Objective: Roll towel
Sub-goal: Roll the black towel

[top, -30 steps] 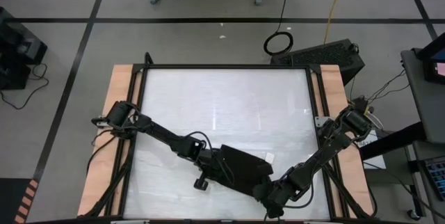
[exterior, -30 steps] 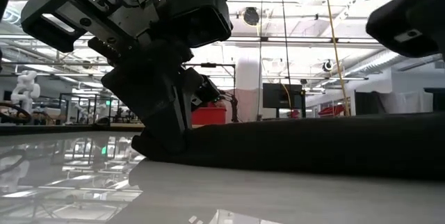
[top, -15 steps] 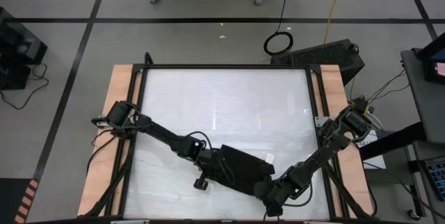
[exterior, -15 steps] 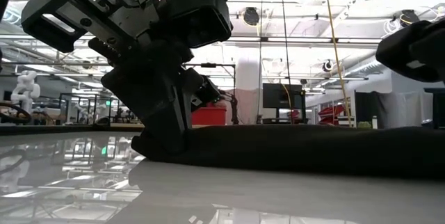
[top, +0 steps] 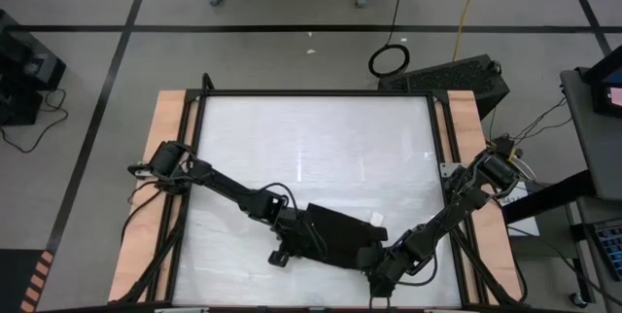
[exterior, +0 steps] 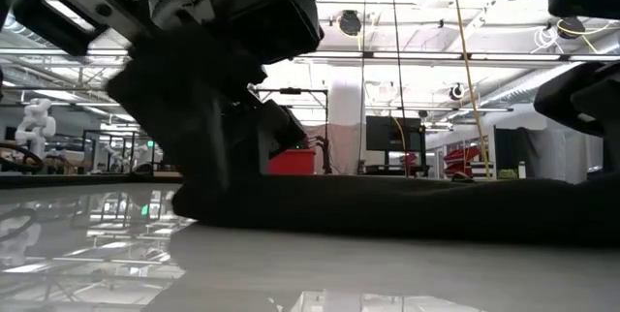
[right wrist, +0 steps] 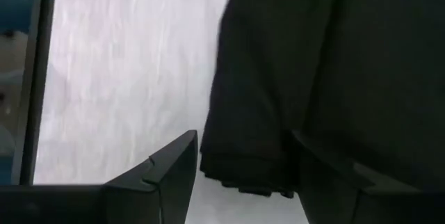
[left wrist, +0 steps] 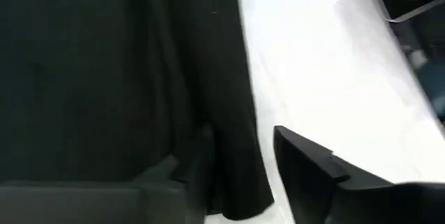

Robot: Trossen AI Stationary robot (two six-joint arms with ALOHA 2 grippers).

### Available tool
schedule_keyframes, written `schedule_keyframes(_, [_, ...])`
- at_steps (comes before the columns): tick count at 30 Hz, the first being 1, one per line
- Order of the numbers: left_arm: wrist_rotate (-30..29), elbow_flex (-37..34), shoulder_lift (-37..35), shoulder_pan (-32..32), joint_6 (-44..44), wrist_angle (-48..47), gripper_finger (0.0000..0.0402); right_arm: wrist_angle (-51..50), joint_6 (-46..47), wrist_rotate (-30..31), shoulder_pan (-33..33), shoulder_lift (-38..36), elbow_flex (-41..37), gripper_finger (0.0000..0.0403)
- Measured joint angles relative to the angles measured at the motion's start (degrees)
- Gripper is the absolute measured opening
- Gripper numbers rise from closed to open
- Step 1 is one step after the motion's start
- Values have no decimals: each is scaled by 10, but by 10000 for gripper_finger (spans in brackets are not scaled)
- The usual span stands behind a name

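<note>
One towel [top: 335,235] lies on the white table [top: 311,148] — a black cloth, folded or rolled into a narrow, elongated band that runs slantwise across the near part of the tabletop. A small white tag [top: 375,218] shows at its edge on the right-hand end. In the low view the towel [exterior: 387,205] reads as a low dark ridge resting flat on the glossy surface.

Two arms work at it, one at each end. The left gripper [top: 292,240] sits at the towel's left end, low on the table. In the left wrist view its two dark fingers [left wrist: 313,172] stand apart, with the towel's rolled edge [left wrist: 229,113] running between them; the cloth lies on the table and the fingers do not pinch it. The jaws are partly spread and hold nothing.

The right gripper [top: 381,264] sits at the towel's right end, near the table's front edge. In the right wrist view its two fingers [right wrist: 167,175] are spread wide on either side of the towel's end [right wrist: 278,113], one finger clear over bare tabletop, the other over the dark cloth — no grip on the fabric is visible.

Beyond the table, the high view shows one coiled cable ring [top: 389,59] on the floor.
</note>
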Motion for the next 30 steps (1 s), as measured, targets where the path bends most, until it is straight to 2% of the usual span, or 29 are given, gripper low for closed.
schedule_keyframes(3, [19,0,0,0,0,-2,181,-1,17,23,1,0,-1,201])
schedule_keyframes(7, [26,0,0,0,2,-3,199,-5,36,33,1,0,-1,167])
schedule_keyframes(13, [-34,1,-1,-7,8,-13,192,-23,92,46,4,0,-1,86])
schedule_keyframes(18, [-91,1,-1,-21,16,-19,148,-24,156,46,4,0,-1,29])
schedule_keyframes(23, [-106,1,-1,-28,3,-27,45,-8,205,45,17,1,-1,26])
schedule_keyframes(25, [-79,1,-2,-29,-10,-23,16,2,221,45,25,1,-2,34])
schedule_keyframes(28, [-16,0,-3,-28,-51,-3,17,25,244,45,39,2,-2,40])
schedule_keyframes(30, [46,0,-3,-23,-89,23,17,45,245,42,47,2,-2,38])
